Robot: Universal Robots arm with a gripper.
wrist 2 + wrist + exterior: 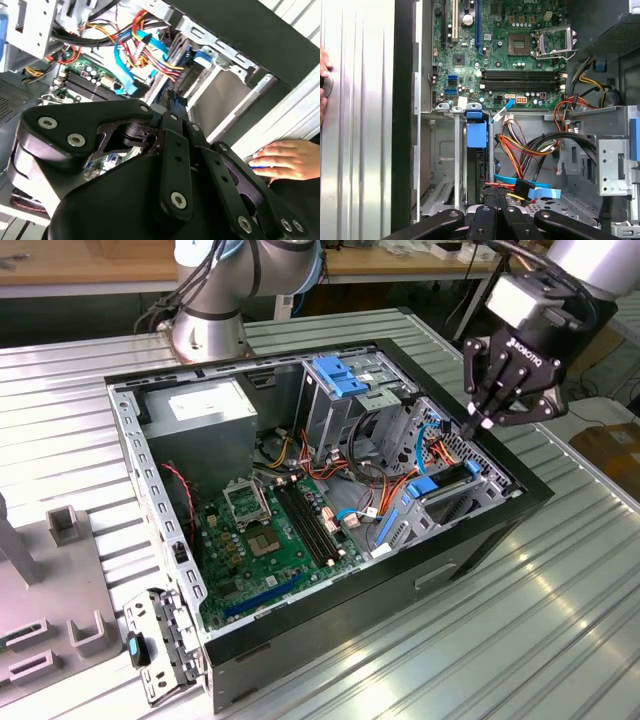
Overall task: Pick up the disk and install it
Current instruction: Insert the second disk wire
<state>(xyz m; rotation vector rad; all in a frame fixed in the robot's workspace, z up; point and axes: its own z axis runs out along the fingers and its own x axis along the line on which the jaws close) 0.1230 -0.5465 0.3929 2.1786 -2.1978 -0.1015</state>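
With the gripper (487, 423) closed over the disk (476, 135) standing edge-up in its bay, any tilt could jam it — or snag the nearby cables (527, 150).

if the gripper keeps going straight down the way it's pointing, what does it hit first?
Most likely the disk, standing on edge in the drive cage directly beneath the gripper. Depth is unclear, so the cage rail beside it could come first.
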